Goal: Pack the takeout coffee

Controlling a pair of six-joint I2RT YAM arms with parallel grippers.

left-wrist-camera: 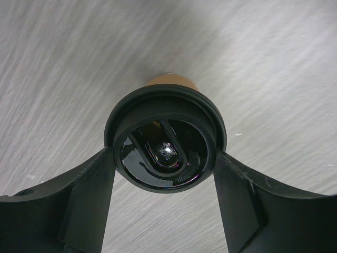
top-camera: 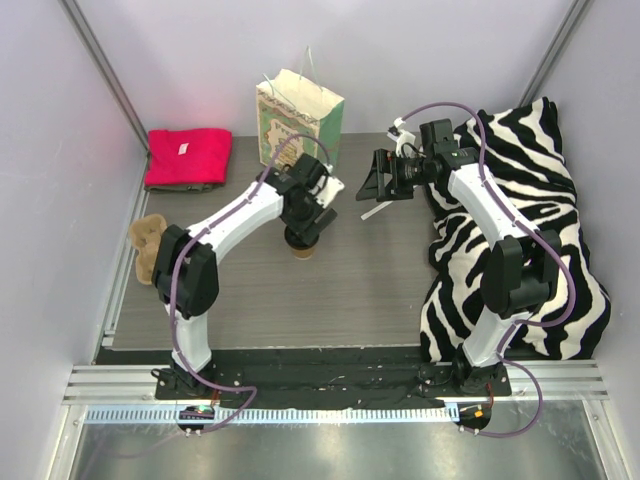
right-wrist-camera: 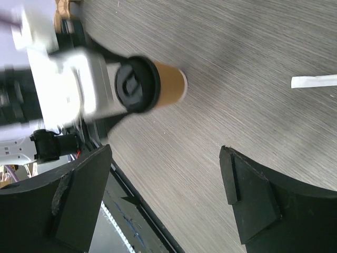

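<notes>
Firmly, the left jaws grip the lidded coffee while the right jaws hang apart.
The left jaws press on either side of the black lid (left-wrist-camera: 166,142), which caps the tan cup (left-wrist-camera: 171,80) standing upright near the middle of the grey tabletop (top-camera: 380,280). The right jaws gape wide, holding nothing, above the tabletop to the cup's right. The white-and-green paper bag (top-camera: 298,118) stands behind the cup; a zebra-striped cloth (top-camera: 520,200) covers the right edge.

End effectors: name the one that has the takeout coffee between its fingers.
The left end effector: its fingers press both sides of the black lid on the takeout coffee. The right end effector hangs open over the table, holding nothing.
</notes>
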